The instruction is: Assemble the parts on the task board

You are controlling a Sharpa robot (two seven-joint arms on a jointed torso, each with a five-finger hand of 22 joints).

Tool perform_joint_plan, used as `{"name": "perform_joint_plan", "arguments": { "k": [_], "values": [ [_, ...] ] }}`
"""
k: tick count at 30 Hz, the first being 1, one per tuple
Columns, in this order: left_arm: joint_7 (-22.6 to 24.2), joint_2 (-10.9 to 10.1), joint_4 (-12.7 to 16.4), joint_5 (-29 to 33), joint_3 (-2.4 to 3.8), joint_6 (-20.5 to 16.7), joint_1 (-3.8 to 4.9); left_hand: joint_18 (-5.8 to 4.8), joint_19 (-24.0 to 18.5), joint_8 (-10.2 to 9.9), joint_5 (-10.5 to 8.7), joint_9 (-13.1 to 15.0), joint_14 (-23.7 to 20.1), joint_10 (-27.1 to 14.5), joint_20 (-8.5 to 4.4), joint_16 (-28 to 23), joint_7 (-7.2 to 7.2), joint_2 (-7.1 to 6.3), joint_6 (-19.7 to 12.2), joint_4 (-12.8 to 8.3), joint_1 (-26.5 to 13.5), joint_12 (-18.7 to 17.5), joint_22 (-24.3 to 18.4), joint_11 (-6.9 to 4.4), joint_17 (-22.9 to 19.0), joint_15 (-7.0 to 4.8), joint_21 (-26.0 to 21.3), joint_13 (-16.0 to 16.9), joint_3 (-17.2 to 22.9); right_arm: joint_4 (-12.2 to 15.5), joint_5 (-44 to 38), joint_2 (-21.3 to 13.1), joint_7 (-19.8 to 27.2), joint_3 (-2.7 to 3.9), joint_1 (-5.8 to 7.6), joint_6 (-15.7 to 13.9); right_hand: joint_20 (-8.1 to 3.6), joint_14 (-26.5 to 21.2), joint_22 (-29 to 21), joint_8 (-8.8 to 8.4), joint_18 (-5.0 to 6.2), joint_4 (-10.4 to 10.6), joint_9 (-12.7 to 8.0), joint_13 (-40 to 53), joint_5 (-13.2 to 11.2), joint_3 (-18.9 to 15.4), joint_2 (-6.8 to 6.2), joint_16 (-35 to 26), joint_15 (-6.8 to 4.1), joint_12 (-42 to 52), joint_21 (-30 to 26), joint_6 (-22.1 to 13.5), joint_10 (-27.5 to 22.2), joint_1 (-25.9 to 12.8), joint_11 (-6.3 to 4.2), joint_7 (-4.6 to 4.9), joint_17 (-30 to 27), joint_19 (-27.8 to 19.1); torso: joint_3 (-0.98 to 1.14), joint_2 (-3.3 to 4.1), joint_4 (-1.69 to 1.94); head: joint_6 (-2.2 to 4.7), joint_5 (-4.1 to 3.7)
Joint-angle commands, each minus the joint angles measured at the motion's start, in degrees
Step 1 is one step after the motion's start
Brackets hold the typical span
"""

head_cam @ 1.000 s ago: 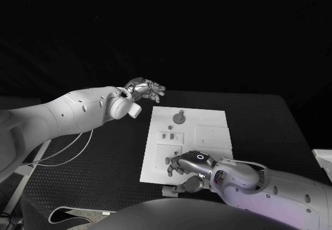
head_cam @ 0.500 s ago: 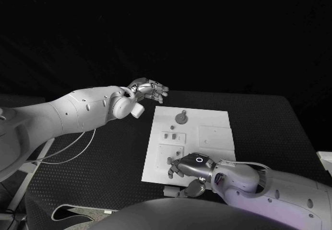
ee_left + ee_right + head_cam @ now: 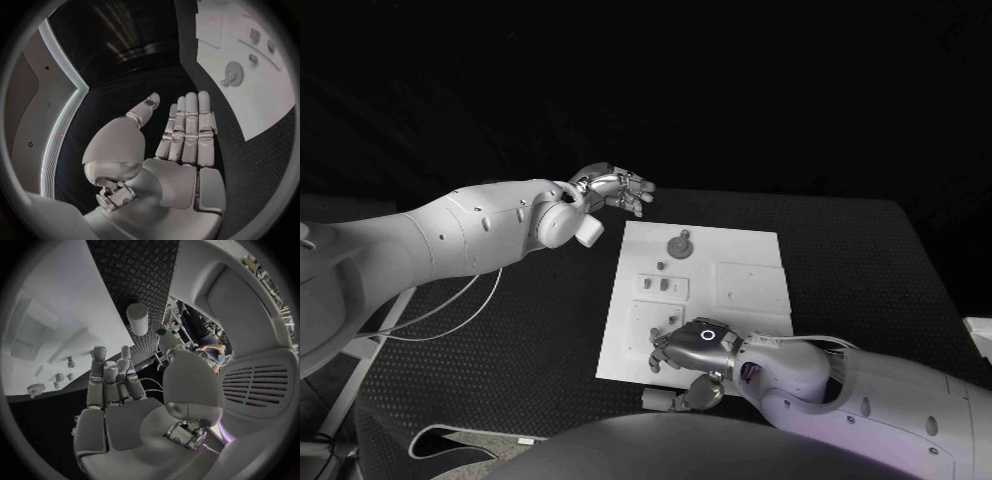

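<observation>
The white task board (image 3: 747,300) lies in the middle of the black table. A grey gear (image 3: 679,246) sits near its far edge, and small grey parts (image 3: 656,288) stand at its centre left. My right hand (image 3: 687,350) hovers over the board's near edge with fingers partly curled, holding nothing. A pale cylinder (image 3: 137,317) stands on the table just off the board (image 3: 56,315). My left hand (image 3: 612,187) hangs open beyond the board's far left corner, its fingers (image 3: 187,130) straight. The gear (image 3: 234,74) on the board (image 3: 275,95) also shows past that hand.
Black textured matting (image 3: 862,260) surrounds the board on all sides. A thin white cable (image 3: 452,310) loops off the table's left edge beneath my left arm.
My right hand has slid a little toward the board's near edge. The left hand has hardly moved.
</observation>
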Motion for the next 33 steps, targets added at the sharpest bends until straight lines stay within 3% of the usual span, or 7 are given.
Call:
{"name": "perform_joint_plan", "arguments": {
  "k": [1,7,15,19,24,29,33],
  "values": [
    [0.4,0.1,0.3,-0.4,0.03,1.2,0.01,0.50,0.0,0.3,0.15,-0.1,0.2,-0.2,-0.01,-0.3,-0.11,0.00,-0.5,0.2,-0.5,-0.2,0.1,0.19,0.1,0.34,-0.2,-0.1,0.0,-0.3,-2.3,0.4,0.3,0.01,-0.21,1.6,0.19,-0.4,0.1,0.30,0.33,-0.2,0.1,0.1,0.0,-0.3,-0.02,1.3,0.07,0.3,0.3,0.2,-0.3,0.6,0.08,-0.10,-0.1,-0.4,0.10,0.13,0.13,0.00,0.14],
    [0.4,0.1,0.6,-0.6,0.03,1.4,0.01,0.50,0.0,0.3,0.15,-0.1,0.1,-0.2,-0.01,-0.3,-0.10,0.02,-0.5,0.3,-0.5,-0.2,0.1,0.19,0.1,0.35,-0.2,-0.1,0.0,-1.7,-1.0,1.9,1.4,0.02,-1.45,2.7,0.32,-0.4,0.1,0.80,0.33,-0.2,0.4,0.1,0.0,-0.9,0.73,1.4,0.14,0.4,0.3,0.8,-0.4,0.4,0.13,-0.31,-0.1,-0.4,0.09,0.24,0.18,0.00,0.19],
    [0.2,-0.5,1.4,-0.8,0.03,1.5,0.02,0.49,0.0,0.3,0.08,-0.1,0.1,-0.2,0.01,-0.4,-0.09,-0.02,-0.5,0.3,-0.6,-0.2,0.1,0.20,0.2,0.36,-0.2,-0.1,-0.1,-1.3,-1.3,1.8,0.5,0.02,-2.84,2.5,0.33,-0.3,0.2,1.02,0.33,-0.2,0.5,0.0,0.0,-1.4,1.06,1.4,0.17,0.4,0.3,0.9,-0.4,0.3,0.16,-0.25,-0.1,-0.3,0.50,0.67,0.61,0.00,0.27],
    [0.2,-0.6,1.5,-0.9,0.03,1.5,0.03,0.49,0.0,0.3,0.06,-0.1,0.1,-0.3,0.01,-0.4,-0.09,-0.05,-0.5,0.3,-0.6,-0.2,0.1,0.21,0.2,0.36,-0.2,-0.1,-0.1,-1.6,-1.6,1.7,-0.1,0.03,-3.61,2.2,0.30,-0.1,0.2,1.22,0.33,-0.1,0.6,0.0,0.1,-1.7,1.06,1.4,0.16,0.4,0.4,1.2,-0.4,0.1,0.16,-0.23,-0.1,-0.1,0.63,0.77,0.57,0.00,0.13],
    [0.3,-0.7,1.9,-1.1,0.03,1.6,0.03,0.49,0.0,0.4,0.04,-0.1,0.1,-0.3,0.01,-0.4,-0.09,-0.05,-0.5,0.3,-0.6,-0.2,0.1,0.21,0.2,0.37,-0.3,-0.1,-0.1,-2.1,-1.3,1.6,-0.3,0.03,-3.69,3.0,0.17,0.3,0.2,1.72,0.33,0.0,0.9,-0.1,0.1,-2.0,1.40,1.5,0.11,0.5,0.5,1.8,0.0,-0.2,0.09,-0.52,-0.1,0.3,0.66,0.75,0.54,0.00,0.05],
    [0.3,-1.0,2.6,-1.3,0.04,1.7,0.02,0.49,0.0,0.4,0.04,-0.1,0.1,-0.3,0.02,-0.4,-0.09,-0.04,-0.5,0.3,-0.6,-0.2,0.1,0.22,0.2,0.37,-0.3,-0.1,-0.1,-3.2,-0.8,1.6,0.2,0.03,-3.87,3.6,-0.08,0.7,0.2,2.25,0.33,-0.2,1.3,-0.2,0.0,-3.2,3.08,1.5,-0.07,0.6,0.6,2.3,0.5,-0.7,-0.14,-0.97,0.0,0.6,0.73,0.85,0.72,0.00,0.07],
    [0.2,-1.6,3.1,-1.4,0.04,1.5,0.03,0.48,0.0,0.4,0.03,-0.1,0.1,-0.3,0.02,-0.4,-0.08,-0.06,-0.5,0.3,-0.7,-0.2,0.1,0.22,0.2,0.38,-0.3,-0.1,-0.1,-4.0,0.0,1.2,1.0,0.03,-3.91,4.5,-0.12,0.8,0.1,2.39,0.33,0.0,1.4,-0.2,0.1,-4.1,3.05,1.4,-0.14,0.6,0.5,2.4,0.6,-1.5,-0.21,-1.06,0.0,0.6,0.86,1.03,0.76,0.00,0.17]
  ]
}}
